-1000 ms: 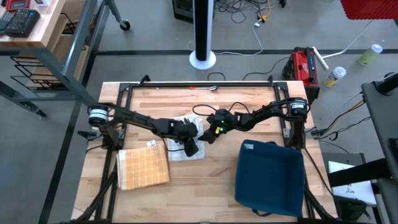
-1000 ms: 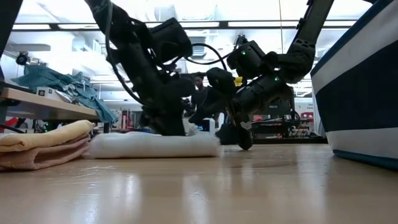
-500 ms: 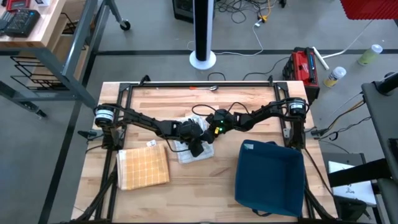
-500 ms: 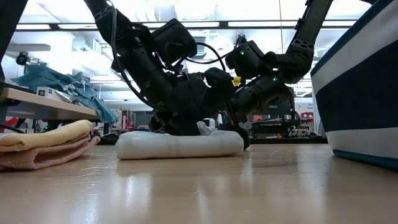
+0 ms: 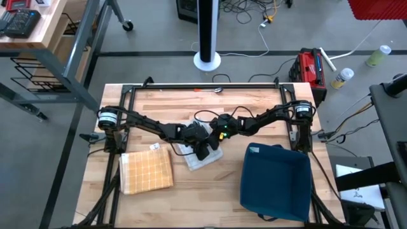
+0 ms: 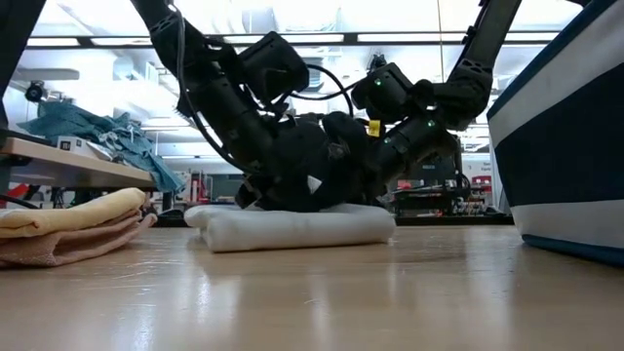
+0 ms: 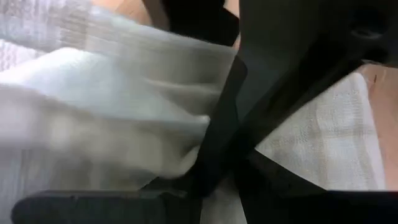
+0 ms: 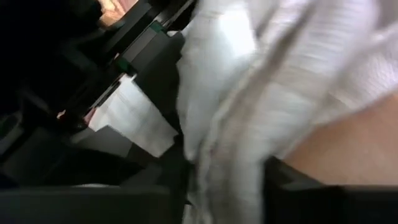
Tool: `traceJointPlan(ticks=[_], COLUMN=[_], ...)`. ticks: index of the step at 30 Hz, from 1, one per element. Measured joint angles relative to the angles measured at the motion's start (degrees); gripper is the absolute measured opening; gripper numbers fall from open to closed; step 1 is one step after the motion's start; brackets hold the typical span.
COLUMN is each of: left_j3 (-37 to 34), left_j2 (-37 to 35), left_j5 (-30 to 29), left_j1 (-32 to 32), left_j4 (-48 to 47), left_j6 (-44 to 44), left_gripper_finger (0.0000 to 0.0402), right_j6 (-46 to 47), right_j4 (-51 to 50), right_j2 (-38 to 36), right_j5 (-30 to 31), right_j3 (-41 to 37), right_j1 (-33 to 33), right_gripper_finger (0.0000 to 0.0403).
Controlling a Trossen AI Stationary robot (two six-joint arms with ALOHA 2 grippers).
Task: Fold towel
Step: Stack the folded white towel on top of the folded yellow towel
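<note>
White towel folded in small bundle at table centre, between yellow checked towel at left and blue bin at right. Left gripper pressed on bundle, fingers narrowed on white cloth. Right gripper low at bundle's far right edge against cloth; grip cannot be told.

The pale wooden plank bench is smooth with a soft sheen. The white folded cloth towel looks soft and woven, faintly checked. The yellow checked cloth towel is matt. The dark blue bin looks matt.
</note>
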Motion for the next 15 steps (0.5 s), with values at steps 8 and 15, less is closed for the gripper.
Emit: traceJointPlan(ticks=[8, 15], left_j3=[-0.2, 0.0], left_j2=[-3.8, -17.7], left_j5=[1.4, 1.0], left_j1=[0.0, -0.7], left_j4=[-4.3, -22.4], left_j6=[0.0, 0.6], left_gripper_finger=[0.0075, 0.0075], right_j6=[-3.4, -8.5], right_j4=[0.3, -9.1], right_j2=[-0.3, -5.4], right_j5=[-1.2, -1.1], right_j3=[0.2, 2.2], right_j1=[-0.6, -0.9], right_gripper_finger=[0.0017, 0.0014])
